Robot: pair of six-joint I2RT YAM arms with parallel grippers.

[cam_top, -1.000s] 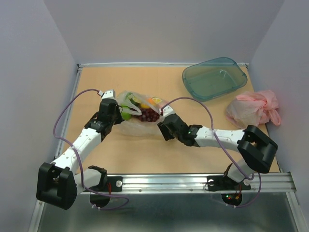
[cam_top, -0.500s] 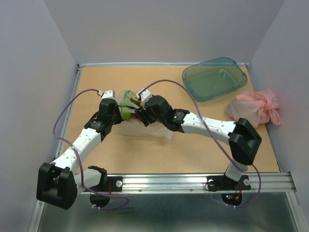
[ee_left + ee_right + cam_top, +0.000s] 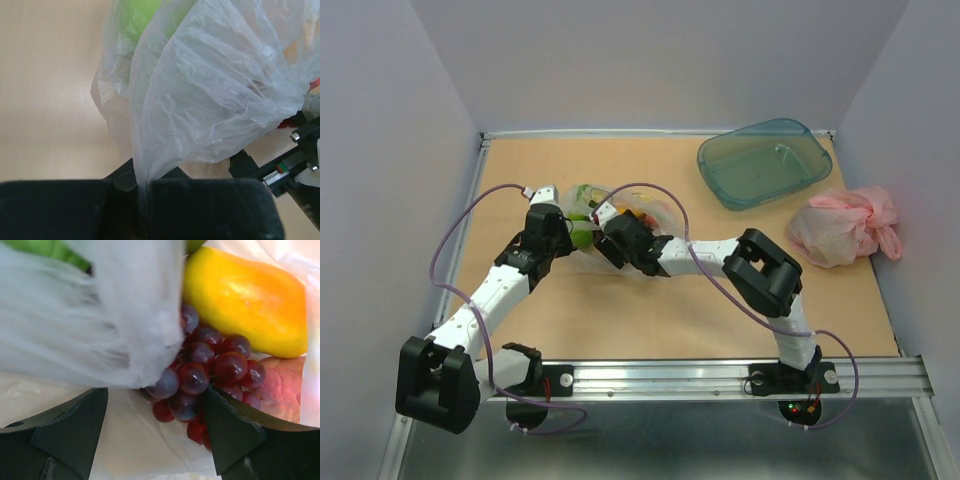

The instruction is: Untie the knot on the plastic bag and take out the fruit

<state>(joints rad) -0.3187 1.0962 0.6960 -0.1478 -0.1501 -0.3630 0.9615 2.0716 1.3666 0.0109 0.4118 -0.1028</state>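
The plastic bag [image 3: 658, 208] lies left of centre on the tabletop [image 3: 620, 320], with the fruit still inside. Left gripper [image 3: 142, 187]: jaws clenched on a gathered fold of the film. Right gripper [image 3: 156, 395]: jaws spread wide, gripping nothing, facing the grape bunch [image 3: 210, 370] beside the orange-yellow fruit [image 3: 250, 300].

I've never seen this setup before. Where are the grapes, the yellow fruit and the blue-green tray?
grape bunch [image 3: 225, 367]: right wrist view, on a grape mid-bunch.
orange-yellow mango-like fruit [image 3: 250, 300]: right wrist view, middle of its skin.
teal tray [image 3: 760, 165]: top external view, on its bare floor.
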